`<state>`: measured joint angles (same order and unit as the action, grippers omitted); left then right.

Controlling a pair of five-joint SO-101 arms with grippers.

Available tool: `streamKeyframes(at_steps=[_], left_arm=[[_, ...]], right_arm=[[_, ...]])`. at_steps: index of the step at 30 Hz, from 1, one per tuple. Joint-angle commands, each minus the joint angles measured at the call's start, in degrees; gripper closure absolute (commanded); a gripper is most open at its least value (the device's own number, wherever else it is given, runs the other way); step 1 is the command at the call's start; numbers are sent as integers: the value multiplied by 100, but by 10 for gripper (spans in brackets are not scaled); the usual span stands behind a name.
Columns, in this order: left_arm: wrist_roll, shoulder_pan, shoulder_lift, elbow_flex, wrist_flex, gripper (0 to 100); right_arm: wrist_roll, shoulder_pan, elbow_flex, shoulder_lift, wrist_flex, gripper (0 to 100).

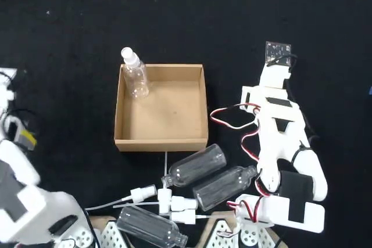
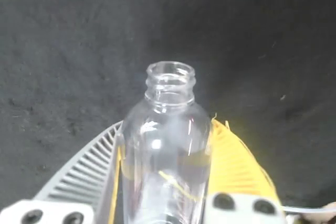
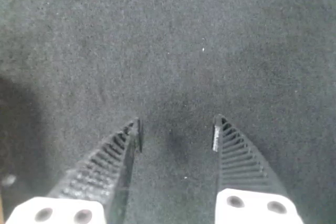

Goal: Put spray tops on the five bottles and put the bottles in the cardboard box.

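Left hand [image 2: 168, 129]: pinching a clear, round-shouldered plastic bottle [image 2: 165, 156] between one grey ribbed finger [image 2: 89, 171] and one yellow ribbed finger [image 2: 236, 166].
Held bottle: smooth and glossy, with an open threaded neck that carries no top; it points out over the bench.
Right hand [image 3: 176, 129]: spread, with two dark ribbed tapering fingers [image 3: 110, 166] and only bench cloth between them.
Bench [image 1: 70, 39]: covered in matt black cloth with a felt-like nap.
Cardboard box [image 1: 161, 142]: square, brown and open-topped, at the middle of the bench.
Capped bottle [image 1: 135, 76]: clear plastic with a white spray top, leaning in the box's far left corner.
Loose bottles: two clear uncapped ones [image 1: 195, 166] [image 1: 224, 187] lie side by side just in front of the box. A third [image 1: 151, 227] lies at the near edge.
White spray tops [image 1: 174, 202]: four, with thin dip tubes, lying among the loose bottles.
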<state>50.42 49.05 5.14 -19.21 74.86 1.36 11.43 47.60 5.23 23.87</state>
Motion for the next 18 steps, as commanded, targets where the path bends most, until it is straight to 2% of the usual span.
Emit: streamKeyframes(at_steps=[1,7,11,18], left_arm=[[-923,-558,1609,-699,-62,970],[-3086,-1059,3244,-2176,-1451,970],[-4220,-1376,3974,-2923,-2286,970],[-5319,-1780,4721,-3908,-3596,970]], right_arm=[[-9,26,-259,40,-44,804],[-35,70,-251,92,26,804],[-35,70,-418,101,396,804],[-35,70,-769,101,1143,804]])
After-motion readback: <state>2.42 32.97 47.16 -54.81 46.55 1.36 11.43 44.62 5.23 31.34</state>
